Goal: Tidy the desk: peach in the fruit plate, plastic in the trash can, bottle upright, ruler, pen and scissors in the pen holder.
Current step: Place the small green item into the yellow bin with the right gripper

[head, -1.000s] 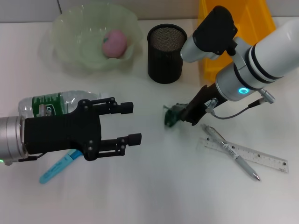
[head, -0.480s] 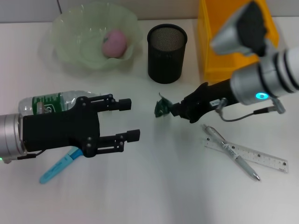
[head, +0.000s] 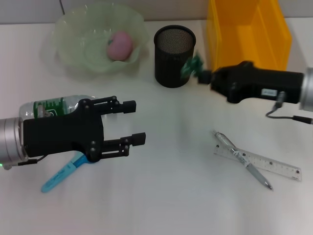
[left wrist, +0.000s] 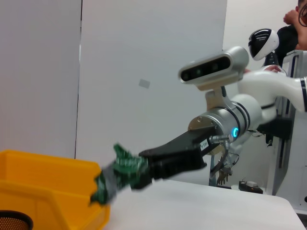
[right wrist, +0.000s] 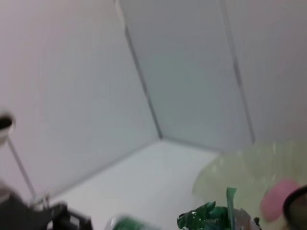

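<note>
My right gripper [head: 201,74] is shut on a crumpled green plastic [head: 191,65] and holds it in the air between the black mesh pen holder [head: 174,55] and the yellow trash can [head: 249,29]. The left wrist view shows the same plastic [left wrist: 117,175] next to the trash can [left wrist: 48,191]. A pink peach [head: 120,45] lies in the pale green fruit plate [head: 78,54]. The bottle [head: 54,108] lies on its side behind my open left gripper [head: 135,122]. A clear ruler [head: 266,165] and a silver pen [head: 242,159] lie crossed at the right.
A light blue object [head: 61,176] lies partly under my left gripper near the front left. In the right wrist view the plastic [right wrist: 211,218] hangs in front of the fruit plate [right wrist: 244,177] with the peach [right wrist: 283,194].
My right arm has lifted the green plastic off the table and carried it back and to the right, up beside the pen holder and trash can. The left gripper has barely moved.
</note>
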Robot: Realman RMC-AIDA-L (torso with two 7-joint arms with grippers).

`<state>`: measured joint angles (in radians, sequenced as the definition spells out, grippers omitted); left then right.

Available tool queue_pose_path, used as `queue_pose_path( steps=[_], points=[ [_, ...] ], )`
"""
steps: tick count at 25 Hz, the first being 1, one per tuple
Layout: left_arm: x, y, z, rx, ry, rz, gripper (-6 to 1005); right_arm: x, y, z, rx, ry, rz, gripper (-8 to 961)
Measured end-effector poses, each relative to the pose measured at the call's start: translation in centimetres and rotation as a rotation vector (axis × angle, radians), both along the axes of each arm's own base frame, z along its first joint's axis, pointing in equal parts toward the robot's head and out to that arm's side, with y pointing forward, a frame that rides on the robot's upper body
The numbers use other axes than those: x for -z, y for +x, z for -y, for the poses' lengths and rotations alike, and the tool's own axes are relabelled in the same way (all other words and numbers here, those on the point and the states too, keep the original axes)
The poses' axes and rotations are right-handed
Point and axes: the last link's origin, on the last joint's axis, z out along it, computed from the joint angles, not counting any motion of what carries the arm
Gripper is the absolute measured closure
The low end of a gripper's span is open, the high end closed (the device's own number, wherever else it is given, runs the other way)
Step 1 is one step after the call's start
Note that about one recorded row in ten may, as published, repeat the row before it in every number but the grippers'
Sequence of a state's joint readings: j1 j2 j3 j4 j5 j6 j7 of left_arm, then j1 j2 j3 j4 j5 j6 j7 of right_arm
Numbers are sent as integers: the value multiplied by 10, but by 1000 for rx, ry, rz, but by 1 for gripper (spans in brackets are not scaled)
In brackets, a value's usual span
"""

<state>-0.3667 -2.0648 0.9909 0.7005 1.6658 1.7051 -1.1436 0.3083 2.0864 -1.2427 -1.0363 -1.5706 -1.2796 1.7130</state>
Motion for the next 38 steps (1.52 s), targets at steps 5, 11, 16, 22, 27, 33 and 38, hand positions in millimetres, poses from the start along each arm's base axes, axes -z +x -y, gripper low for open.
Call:
queue_pose_path(
  steps=[5,11,16,22,27,33,38],
  points=[
    [2,1,-1,-1,-3,3,294,-6,15,4,14,115,-136,954],
    [2,1,-3,-2,2,-1,294,-22,28,1,42,276,-247,954],
    [2,2,-4,0,6,-3,294,-37,44,-13,144,377,-299,955],
    [2,2,-6,-2,12,-8,294,-33,57,-35,279,420,-279,954],
    [1,3,-8,-3,19,-7,294,-27,64,-50,374,438,-235,944],
    [-1,3,-11,-2,28,-8,294,-22,69,-60,442,450,-199,930],
    [-1,4,-13,-4,36,-14,294,-20,70,-63,458,451,-192,918]
  ],
)
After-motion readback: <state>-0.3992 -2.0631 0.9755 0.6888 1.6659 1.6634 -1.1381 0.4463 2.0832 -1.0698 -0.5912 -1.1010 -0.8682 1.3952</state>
